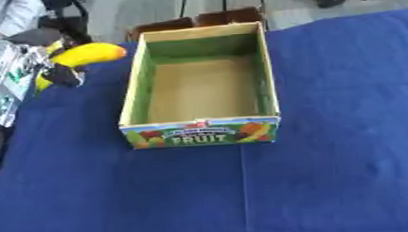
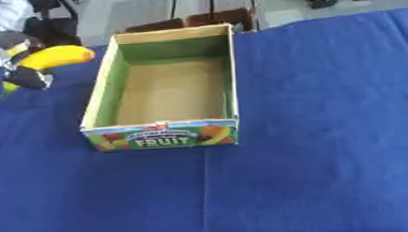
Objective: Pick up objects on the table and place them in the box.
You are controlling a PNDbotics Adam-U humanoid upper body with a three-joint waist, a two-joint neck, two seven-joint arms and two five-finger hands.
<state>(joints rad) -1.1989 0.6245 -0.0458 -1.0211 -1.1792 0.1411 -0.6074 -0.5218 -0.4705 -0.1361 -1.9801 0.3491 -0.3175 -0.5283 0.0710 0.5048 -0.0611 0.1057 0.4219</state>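
While my left hand [image 1: 52, 71] curls its dark fingers round a yellow banana [image 1: 86, 54], the fruit hangs just left of the box [image 1: 136, 91], above the blue surface [image 1: 348, 130]. Fingers hide the banana's middle; my arm is cut off at the frame edge. Green-lined, marked FRUIT in front, the cardboard box shows only its bare floor.

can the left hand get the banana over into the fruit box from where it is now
Probably yes. The left hand already holds the banana just left of the box, whose top is open, with nothing between them.
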